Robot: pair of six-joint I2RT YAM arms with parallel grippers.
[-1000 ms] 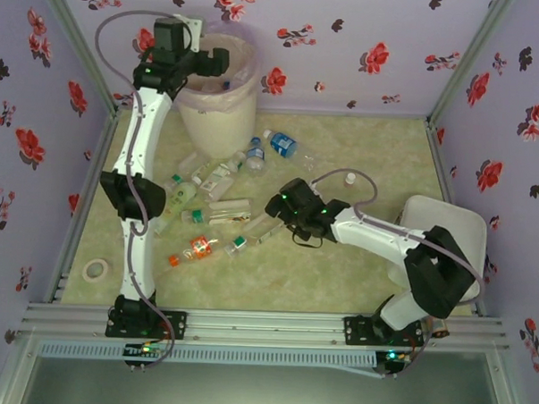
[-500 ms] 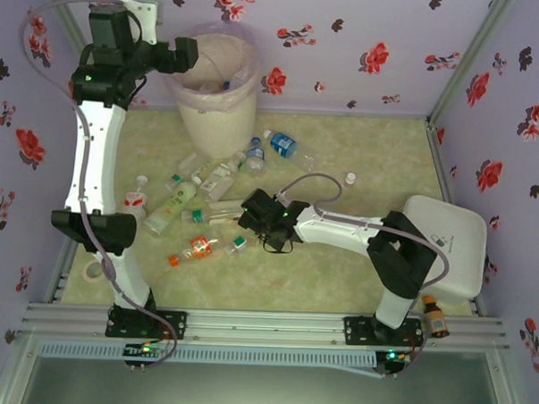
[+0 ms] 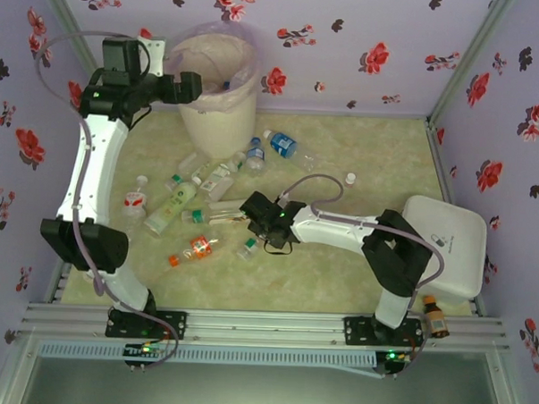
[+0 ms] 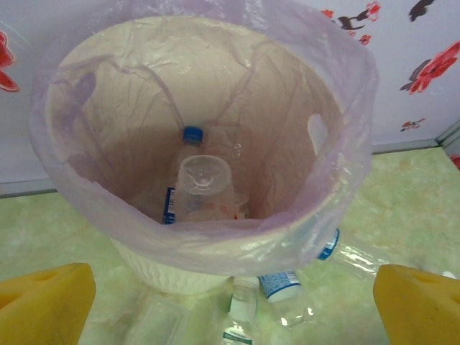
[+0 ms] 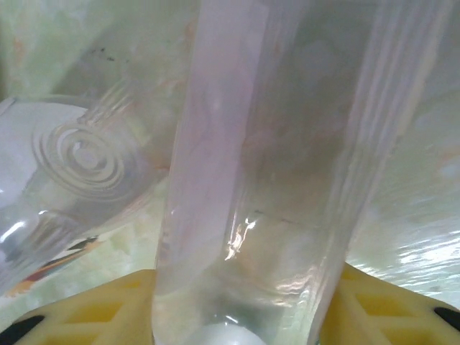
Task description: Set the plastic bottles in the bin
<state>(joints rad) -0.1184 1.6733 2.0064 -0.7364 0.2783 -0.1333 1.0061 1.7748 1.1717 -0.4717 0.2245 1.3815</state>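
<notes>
Inspector: Clear plastic bottle [image 5: 251, 180] lies on the bench [image 3: 338, 268] between the right hand's [image 3: 253, 210] fingers; grip unconfirmed. Left hand [image 4: 230, 302] gapes empty by the bin [image 4: 215, 248].

Clerk: Risk?

Inspector: The thin slick wall may buckle and slip free on lifting.

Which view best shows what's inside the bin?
The left wrist view: it looks into the bin, where a blue-capped bottle lies. The top external view has the bin at a slant, little of its inside visible. The right wrist view faces a clear bottle.
</notes>
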